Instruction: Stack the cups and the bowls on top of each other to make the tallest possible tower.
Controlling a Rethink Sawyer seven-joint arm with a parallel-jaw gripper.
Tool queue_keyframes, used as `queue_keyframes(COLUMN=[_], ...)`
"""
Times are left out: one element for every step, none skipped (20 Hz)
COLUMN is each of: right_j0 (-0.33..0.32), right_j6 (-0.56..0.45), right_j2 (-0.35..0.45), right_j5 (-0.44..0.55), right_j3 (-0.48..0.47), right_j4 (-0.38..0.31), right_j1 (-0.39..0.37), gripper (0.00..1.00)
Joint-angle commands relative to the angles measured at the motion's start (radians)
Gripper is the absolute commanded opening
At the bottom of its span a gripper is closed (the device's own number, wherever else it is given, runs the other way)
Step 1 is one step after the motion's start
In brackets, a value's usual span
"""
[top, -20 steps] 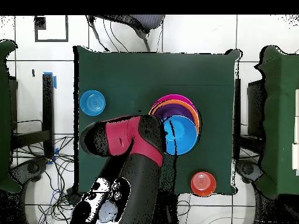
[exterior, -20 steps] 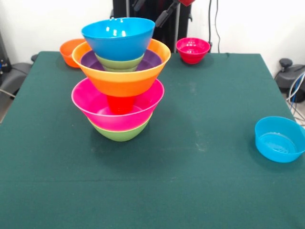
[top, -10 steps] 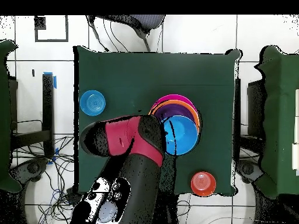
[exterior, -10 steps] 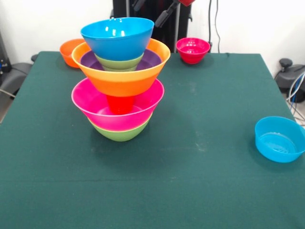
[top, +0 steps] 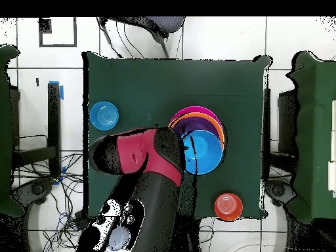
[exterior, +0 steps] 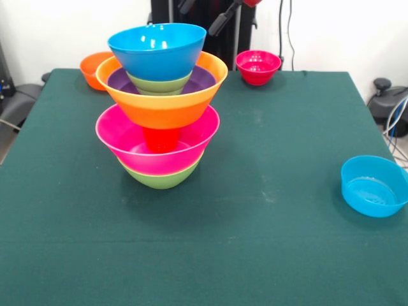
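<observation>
- The tower (exterior: 160,105) stood on the table (exterior: 255,210): green bowl (exterior: 159,178) lowest, then pink bowl (exterior: 127,140) holding the cup (exterior: 160,138), with orange, purple, green and blue bowls above.
- Beside the tower, an arm (top: 141,157); the jaws were open.
- Well apart from the tower sat three loose bowls, blue (exterior: 374,186), red (exterior: 257,67) and orange (exterior: 94,69).

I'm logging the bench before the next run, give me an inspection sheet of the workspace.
Surface: green table, faint scuffs.
Job's things: tower, from the bottom green bowl, pink bowl, red cup, orange bowl, purple bowl, green bowl, blue bowl on top. Loose: small blue bowl, red bowl, small orange bowl.
Clutter: nothing seen.
Pincer: open; arm beside tower.
Cables: at the table's side.
Surroundings: tiled floor.
</observation>
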Motion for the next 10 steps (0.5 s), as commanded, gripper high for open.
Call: queue_keyframes(right_j0=[0.015, 0.016, 0.018, 0.019, 0.02, 0.022, 0.025, 0.03, 0.032, 0.036], right_j6=[-0.118, -0.113, -0.109, -0.105, -0.106, -0.097, -0.095, -0.088, -0.088, -0.085], right_j2=[0.118, 0.119, 0.122, 0.125, 0.128, 0.131, 0.133, 0.132, 0.132, 0.132], right_j5=[0.131, 0.136, 0.141, 0.147, 0.153, 0.157, 0.167, 0.177, 0.186, 0.196], right_j3=[-0.058, -0.065, -0.071, -0.078, -0.086, -0.092, -0.095, -0.102, -0.103, -0.109], right_j4=[-0.04, -0.038, -0.035, -0.031, -0.029, -0.023, -0.019, -0.017, -0.016, -0.015], right_j1=[0.026, 0.032, 0.035, 0.038, 0.042, 0.045, 0.043, 0.044, 0.041, 0.041], gripper=[1.0, 1.0, 1.0, 1.0, 1.0, 1.0, 1.0, 1.0, 1.0, 1.0])
